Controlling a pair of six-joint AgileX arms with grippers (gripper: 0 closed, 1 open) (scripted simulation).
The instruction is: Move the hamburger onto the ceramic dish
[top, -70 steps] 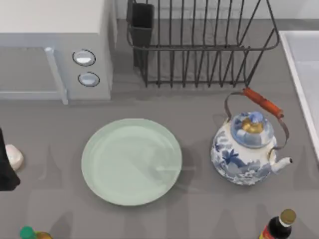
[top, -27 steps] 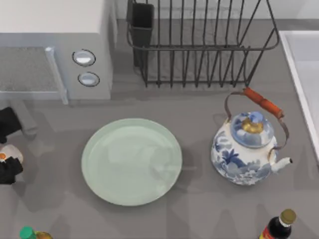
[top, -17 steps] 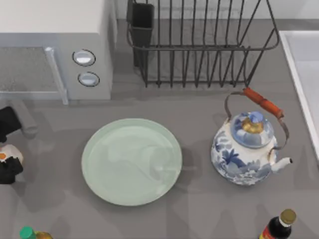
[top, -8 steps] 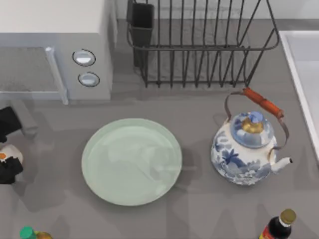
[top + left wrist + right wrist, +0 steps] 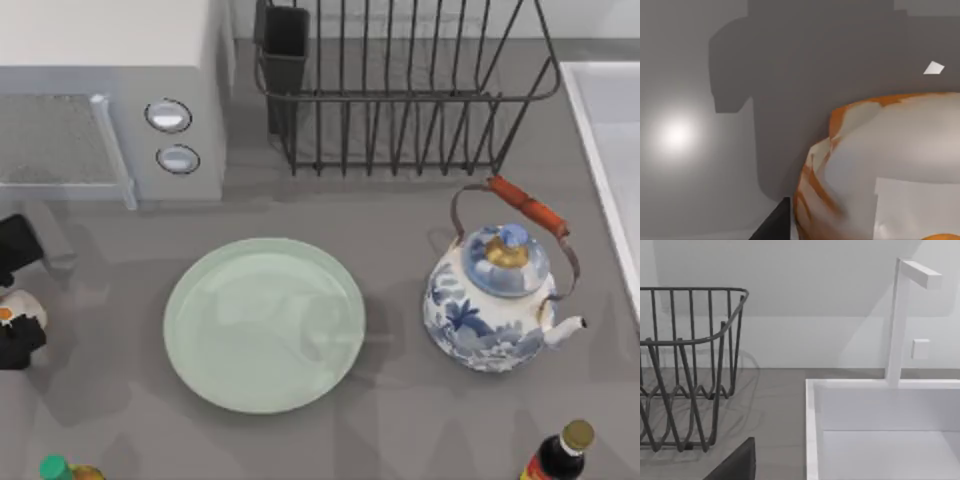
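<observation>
Hamburger (image 5: 20,312) and left gripper (image 5: 12,300) sit at nine o'clock of the table, at the edge of the top view, well apart from the ceramic dish (image 5: 264,324) at the centre. Against the earliest picture the change is plain: the bun then lay on the table beside a dark finger, and now it is caught between two dark fingers, one at its twelve o'clock and one at its six o'clock. Over the last second and a half almost nothing has shifted, so I judge the grasp settled and the carry toward three o'clock not yet begun. The jaws are clenched on the bun from both sides. In the left wrist view the hamburger (image 5: 885,170) looms close, cream with orange streaks, above the grey table (image 5: 700,140). My right arm is parked off toward three o'clock, its camera facing the dish rack (image 5: 685,365) and sink (image 5: 880,410); I cannot tell its jaw state.
</observation>
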